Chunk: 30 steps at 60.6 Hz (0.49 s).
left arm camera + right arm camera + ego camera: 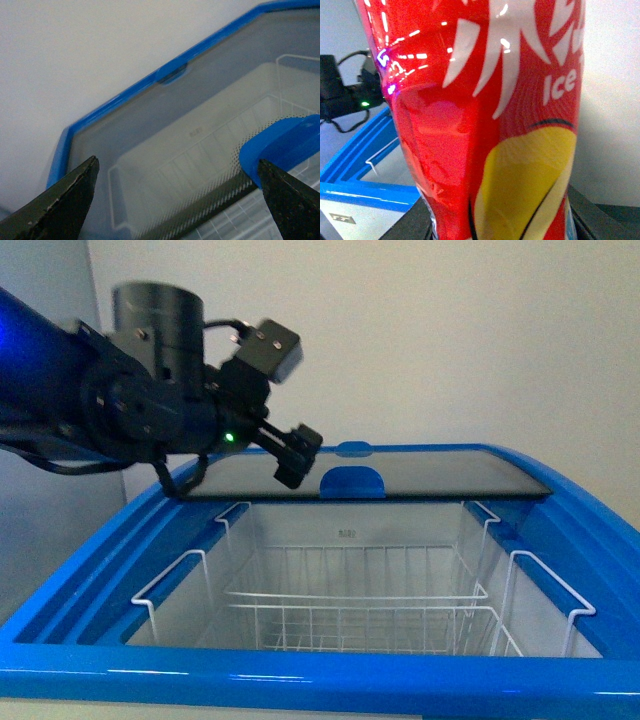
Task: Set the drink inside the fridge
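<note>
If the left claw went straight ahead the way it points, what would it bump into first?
Most likely the sliding glass lid of the fridge, close to its front edge. The open left claw points at it, with the blue handle beside one finger. Distance is unclear.

The fridge stands open, its glass lid slid over the fridge's back half. A white wire basket hangs inside the fridge. The left hand hovers above the fridge's back-left part, just beside the lid's blue handle.
</note>
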Tool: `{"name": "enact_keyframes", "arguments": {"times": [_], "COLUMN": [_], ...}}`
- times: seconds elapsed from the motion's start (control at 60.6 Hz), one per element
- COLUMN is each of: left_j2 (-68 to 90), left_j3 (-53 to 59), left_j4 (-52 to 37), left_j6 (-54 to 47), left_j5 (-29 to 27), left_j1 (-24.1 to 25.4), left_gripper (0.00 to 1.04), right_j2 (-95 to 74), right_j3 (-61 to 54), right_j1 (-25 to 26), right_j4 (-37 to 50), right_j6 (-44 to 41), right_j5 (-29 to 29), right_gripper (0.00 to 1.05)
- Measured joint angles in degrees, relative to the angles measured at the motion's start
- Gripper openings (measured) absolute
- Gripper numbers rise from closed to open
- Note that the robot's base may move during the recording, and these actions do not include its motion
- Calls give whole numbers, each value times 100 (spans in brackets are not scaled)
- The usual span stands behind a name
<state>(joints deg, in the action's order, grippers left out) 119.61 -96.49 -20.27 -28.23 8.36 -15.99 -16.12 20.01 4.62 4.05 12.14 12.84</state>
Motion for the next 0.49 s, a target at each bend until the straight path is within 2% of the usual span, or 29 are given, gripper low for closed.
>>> {"name": "enact_keyframes", "arguments": {"times": [0.082,0.214,0.313,0.396,0.445,0.495], "left_j2": [-765,-1937,-3421,-4382,-5038,-5821], "left_j3": [817,2111,3849,4948,5759,6526], "left_j4": [-15,-122,-306,-304,-811,-911], "left_j6": [525,1320,2105,2490,2608,2682], "left_j5": [-361,-328,-236,-267,-1117,-1596], "left_j1": [72,282,581,649,599,629], "left_gripper": [97,97,97,96,86,76], "right_j2": [0,0,0,0,0,0], "right_j3": [0,0,0,0,0,0], "right_j1": [0,0,0,0,0,0], "right_j4": [0,0,0,0,0,0], "right_j6": [0,0,0,0,0,0], "right_j5": [0,0,0,0,0,4], "right_gripper": [43,43,43,43,43,43]}}
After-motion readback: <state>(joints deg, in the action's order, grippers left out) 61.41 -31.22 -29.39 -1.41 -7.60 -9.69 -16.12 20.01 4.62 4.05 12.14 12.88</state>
